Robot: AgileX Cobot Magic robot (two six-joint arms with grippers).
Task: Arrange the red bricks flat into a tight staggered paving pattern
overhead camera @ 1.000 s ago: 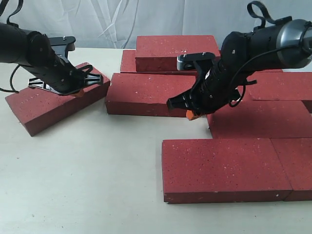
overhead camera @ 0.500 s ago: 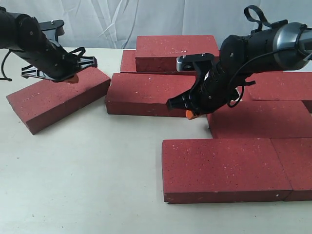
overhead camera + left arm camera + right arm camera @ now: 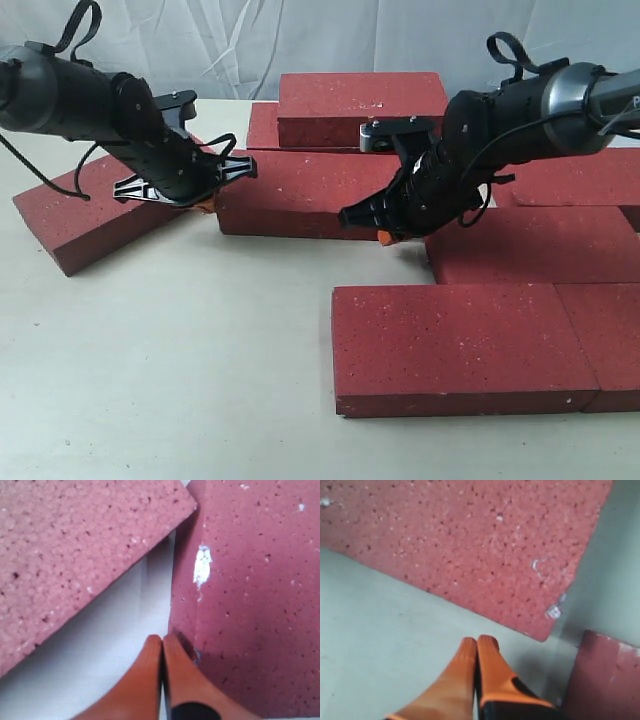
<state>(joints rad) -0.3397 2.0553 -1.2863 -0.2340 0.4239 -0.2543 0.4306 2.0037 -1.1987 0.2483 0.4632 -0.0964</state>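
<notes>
Eight red bricks [image 3: 460,345] show in the exterior view, though the right edge crops some, so the count may run short; two arms, each with one tool. Since the earlier frames the left tool [image 3: 207,203] has swung down off the top of the angled brick [image 3: 85,215] and now sits at the narrow wedge of counter [image 3: 170,380] between that brick's near corner and the middle brick [image 3: 295,190]; its orange fingers [image 3: 150,680] are pressed together, holding nothing, and touch the middle brick's edge. The right tool [image 3: 388,234] has barely moved; it is likewise closed and empty, low over bare counter just off the middle brick's right corner, beside the brick [image 3: 530,245] to its right. One brick [image 3: 362,100] lies stacked at the back. Open counter spreads wide across the front left.
</notes>
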